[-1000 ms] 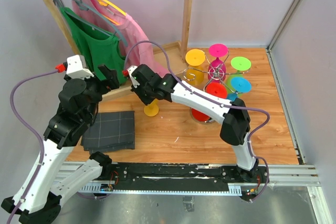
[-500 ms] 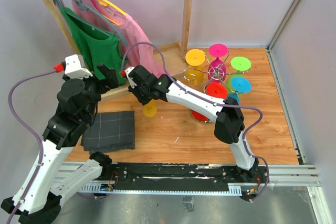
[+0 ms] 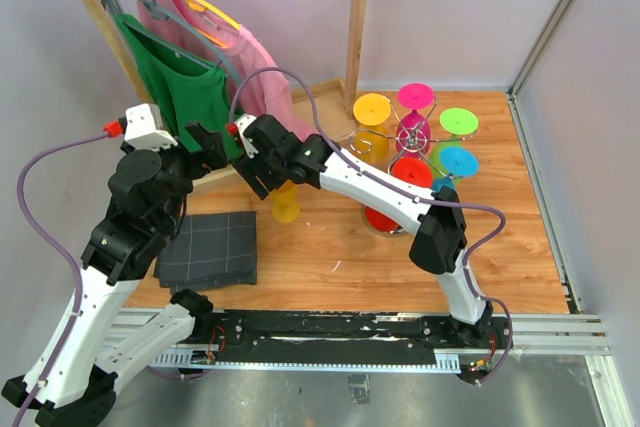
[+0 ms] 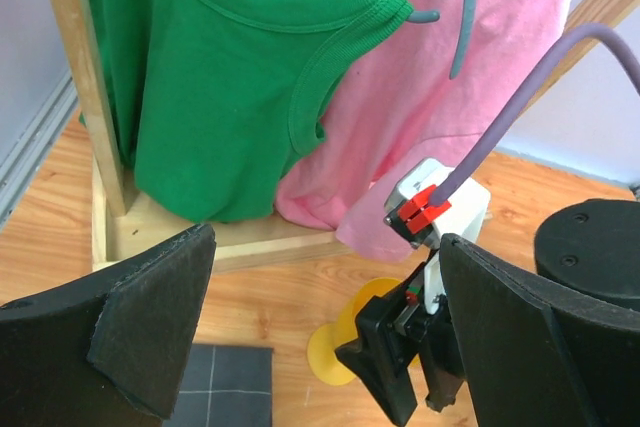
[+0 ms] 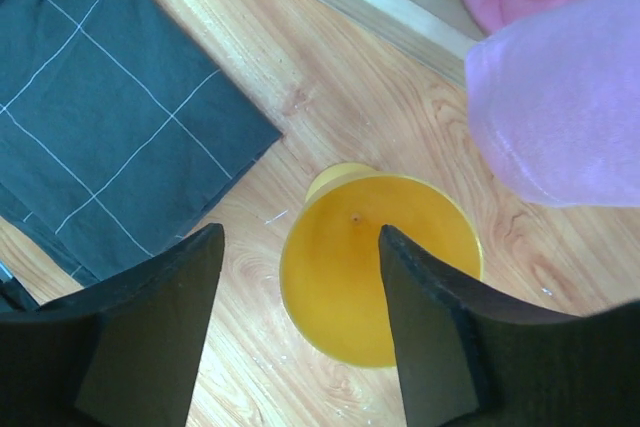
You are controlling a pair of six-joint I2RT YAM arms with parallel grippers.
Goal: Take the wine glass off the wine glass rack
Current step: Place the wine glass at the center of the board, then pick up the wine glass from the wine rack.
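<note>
glasses (image 3: 287, 211) 6 (five hung) | shirts (image 3: 195, 97) 2 | hangers (image 4: 460, 27) 2 | cloth (image 3: 210, 247) 1

Wine glass (image 5: 380, 277) sat hemmed by dark cloth (image 5: 100, 107), wooden clothes-rack base (image 5: 370, 2), hanging pink shirt (image 4: 450, 117); bare floorboard strips between

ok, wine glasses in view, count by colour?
Yellow: 2 (hung yellow glass, loose yellow glass)
Magenta glass: 1
Green glass: 1
Blue glass: 1
Red glass: 1
Total: 6 in view

No text, label or number is readable.
</note>
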